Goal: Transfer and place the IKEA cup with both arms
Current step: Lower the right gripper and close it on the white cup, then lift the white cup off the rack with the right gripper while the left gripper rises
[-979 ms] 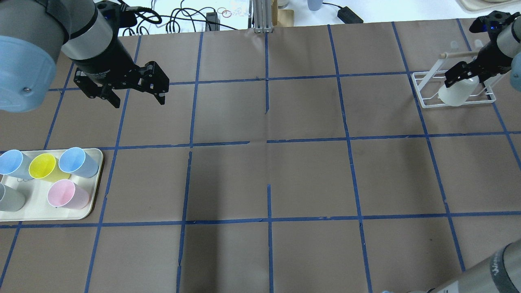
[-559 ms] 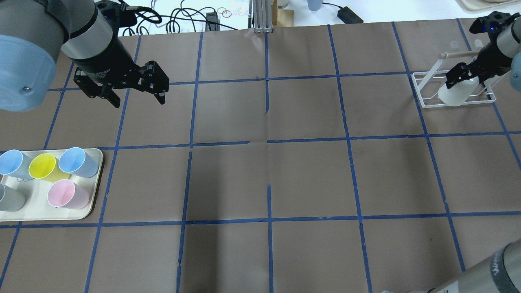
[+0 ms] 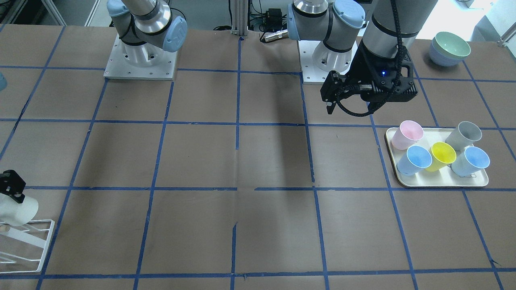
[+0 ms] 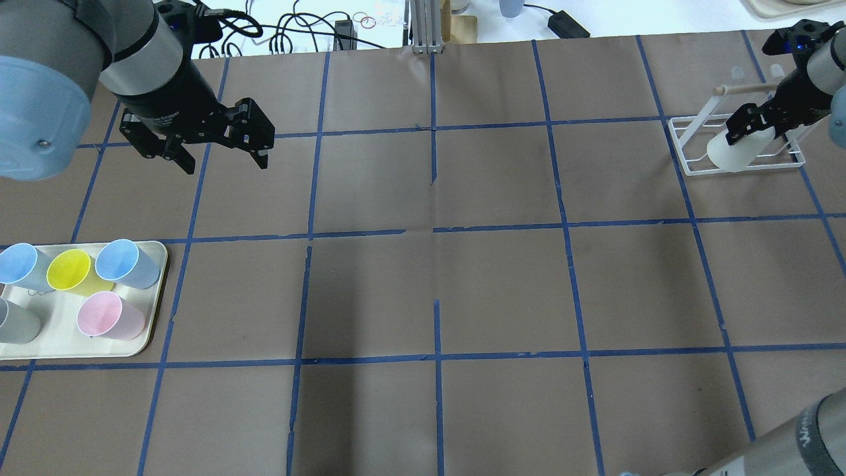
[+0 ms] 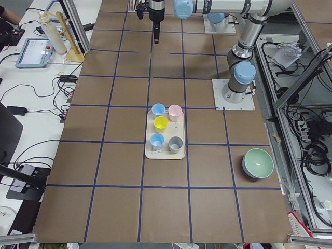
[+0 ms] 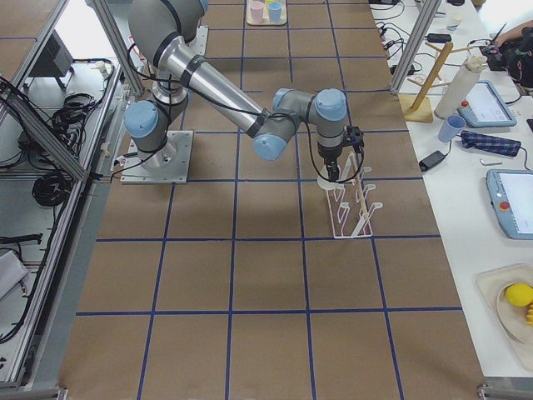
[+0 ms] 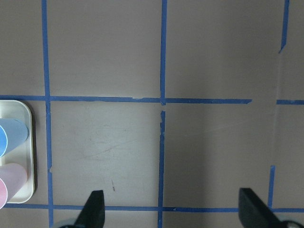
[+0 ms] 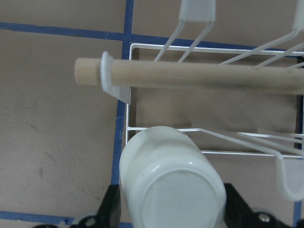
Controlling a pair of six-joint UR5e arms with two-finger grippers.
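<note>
Tabletop (image 4: 502, 284): brown paper with a blue tape grid. It is bare from the wire rack (image 8: 199, 77) across the middle. One table edge runs near the rack, on the side away from the robot. Open room for moving is judged to lie from the rack toward the table's middle.

Tray (image 4: 63, 324): well apart from the rack, at the opposite end. It carries five coloured cups.

Left gripper (image 4: 225, 164): well apart from the rack, above bare table. Jaws wide apart, holding nothing.

Cup (image 4: 730, 153): white, over the rack's end, below the tip of its wooden rail. It is tipped, base toward the wrist camera. Contact with the wires cannot be told.

Right gripper (image 4: 750, 125): closing across the cup's wall near the base.

Handling, as judged: light, thin plastic that is stiff but squeezable. The wall is smooth and tapered, so it may slip under a loose grip. A second hold belongs on the free wall near the mouth.
</note>
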